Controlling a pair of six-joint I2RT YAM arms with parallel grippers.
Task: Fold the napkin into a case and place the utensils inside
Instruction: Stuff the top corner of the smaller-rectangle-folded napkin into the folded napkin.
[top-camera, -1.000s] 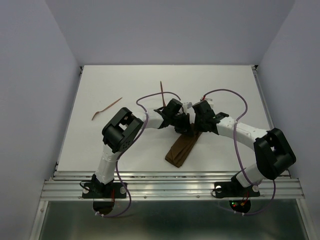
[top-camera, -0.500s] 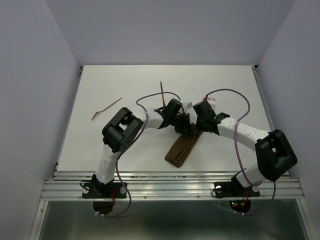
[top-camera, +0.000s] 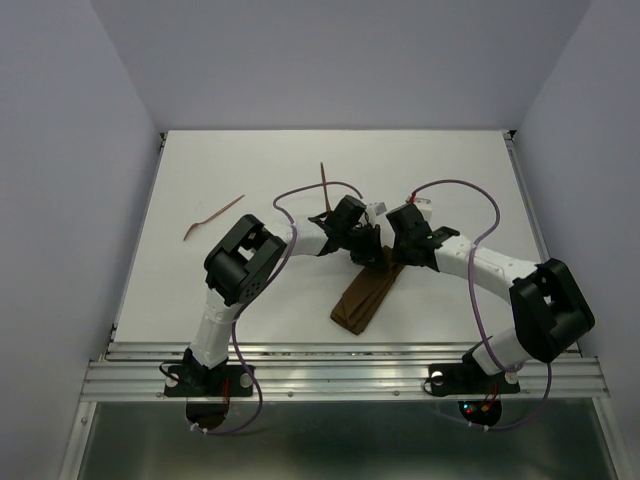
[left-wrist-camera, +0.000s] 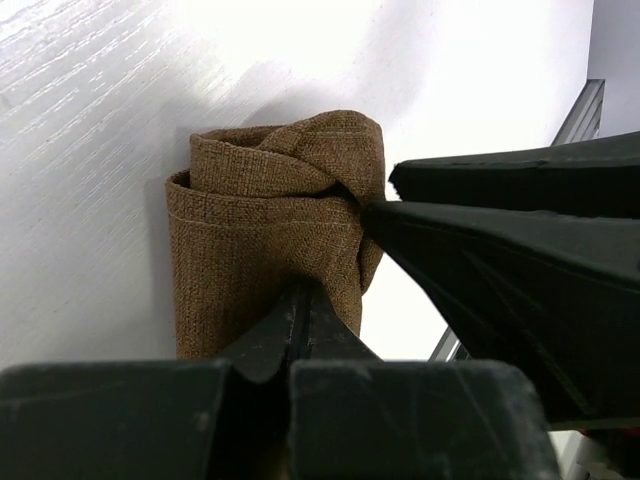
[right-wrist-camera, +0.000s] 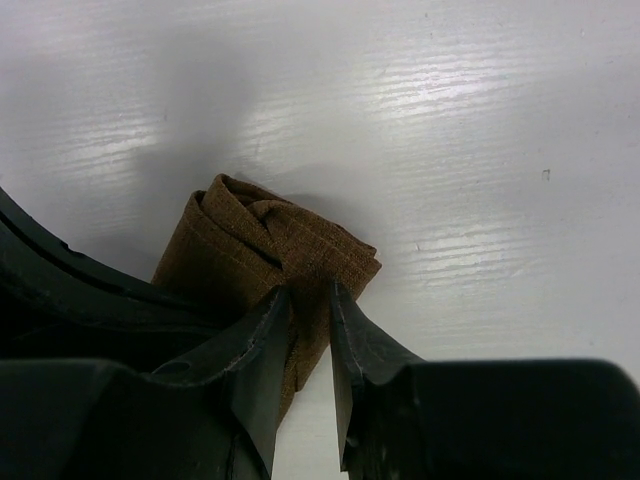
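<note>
Overhead view. Case (top-camera: 366, 297): a narrow brown strip lying flat on the counter (top-camera: 460, 170), its long axis running from near-left to far-right. Left fingers (top-camera: 371, 251) and right fingers (top-camera: 396, 256) both sit at its far-right end, one from each side. The rest of the strip trails back toward the arm bases. Curved stick (top-camera: 213, 216): on the far left, well apart from the case. Straight stick (top-camera: 324, 178): beyond the left wrist, nearer to the case but also apart from it. Neither is inside. We judge the left arm nearer to both.

Left wrist view. The case end shows as a rolled, layered mouth, directly ahead of the fingers. The left fingers are together, pinching its lower fold. The right fingers come in from the right, nearly closed on the fold's upper corner.

Right wrist view. The same rolled end lies just ahead and slightly left. The right fingers stand a narrow gap apart, and cloth appears to fill it, so we read them as around the edge but not yet clamped on it.

Judgement. With the left arm holding one side of the mouth and the right yet to close on the other, the next move depends on drawing the layers apart across the long axis.
</note>
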